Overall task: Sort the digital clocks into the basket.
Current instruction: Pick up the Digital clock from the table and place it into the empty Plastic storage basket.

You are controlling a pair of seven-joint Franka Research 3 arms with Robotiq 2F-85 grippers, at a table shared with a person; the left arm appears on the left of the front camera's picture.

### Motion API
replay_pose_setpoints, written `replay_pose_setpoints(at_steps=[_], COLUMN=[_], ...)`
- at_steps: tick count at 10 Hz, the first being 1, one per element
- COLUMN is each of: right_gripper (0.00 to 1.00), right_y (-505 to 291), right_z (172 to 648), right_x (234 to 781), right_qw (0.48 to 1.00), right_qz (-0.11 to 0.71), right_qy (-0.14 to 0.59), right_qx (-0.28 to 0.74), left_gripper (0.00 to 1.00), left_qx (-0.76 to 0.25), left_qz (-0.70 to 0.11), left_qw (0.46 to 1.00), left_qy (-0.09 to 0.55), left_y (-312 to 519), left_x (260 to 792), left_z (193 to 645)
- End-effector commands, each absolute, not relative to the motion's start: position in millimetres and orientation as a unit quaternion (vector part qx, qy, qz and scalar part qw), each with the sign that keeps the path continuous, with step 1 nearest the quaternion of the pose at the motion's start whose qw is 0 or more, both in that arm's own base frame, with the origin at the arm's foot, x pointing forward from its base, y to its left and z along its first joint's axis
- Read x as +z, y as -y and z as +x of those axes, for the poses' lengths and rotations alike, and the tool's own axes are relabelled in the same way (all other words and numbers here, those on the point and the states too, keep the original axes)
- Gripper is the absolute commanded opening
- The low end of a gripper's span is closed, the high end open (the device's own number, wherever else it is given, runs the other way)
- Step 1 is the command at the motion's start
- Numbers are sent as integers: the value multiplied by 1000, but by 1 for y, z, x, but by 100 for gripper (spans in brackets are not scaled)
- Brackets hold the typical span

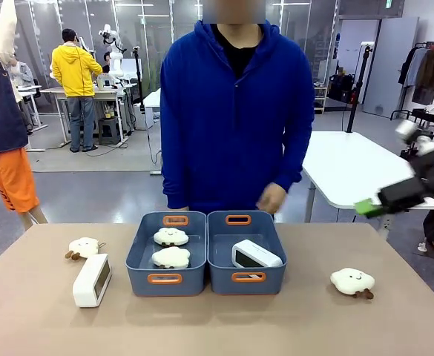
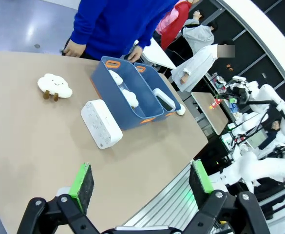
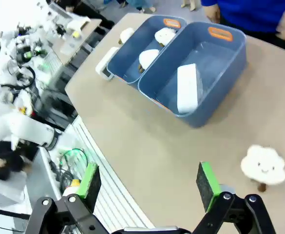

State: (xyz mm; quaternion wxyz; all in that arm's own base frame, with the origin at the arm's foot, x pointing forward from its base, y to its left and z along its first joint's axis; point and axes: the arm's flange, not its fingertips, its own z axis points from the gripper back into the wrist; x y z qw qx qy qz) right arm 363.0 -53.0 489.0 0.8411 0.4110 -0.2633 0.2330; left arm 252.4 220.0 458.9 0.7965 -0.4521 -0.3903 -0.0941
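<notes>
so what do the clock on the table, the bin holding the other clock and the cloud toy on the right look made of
Clock: looks like hard white plastic, smooth matte shell with rounded edges.
Bin: likely moulded plastic, blue-grey, rigid even walls, slight sheen.
Cloud toy: seems soft plush fabric, fuzzy puffy outline.

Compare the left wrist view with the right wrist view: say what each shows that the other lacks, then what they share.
Left wrist view: the open left gripper, plus the smiling face of the cream cloud-shaped plush toy near the white plastic digital clock on the table. Right wrist view: the open right gripper, plus the face of another cloud plush. Both: two blue-grey plastic bins, one holding two plush clouds, the other a second white clock.
</notes>
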Motion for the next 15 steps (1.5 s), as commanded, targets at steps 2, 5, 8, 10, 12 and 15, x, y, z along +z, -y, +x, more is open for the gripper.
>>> replay_pose_setpoints(at_steps=[2,5,8,10,12,15], right_gripper=[100,100,100,100,100,100], right_y=[87,107,109,109,109,109], right_z=[348,345,341,341,341,341], right_x=[460,442,453,453,453,453], right_qw=[839,842,849,849,849,849], right_qz=[417,408,411,411,411,411], right_qy=[300,327,297,297,297,297], right_qx=[177,131,149,149,149,149], left_gripper=[100,100,100,100,100,100], left_qx=[-102,-102,-165,-211,-228,-214], left_qz=[-457,-457,-444,-436,-416,-318], left_qw=[787,787,801,829,847,903], left_qy=[402,402,365,281,238,195], left_y=[-223,-223,-179,-115,-47,20], left_x=[461,461,489,496,491,461], left_z=[255,255,264,291,331,386])
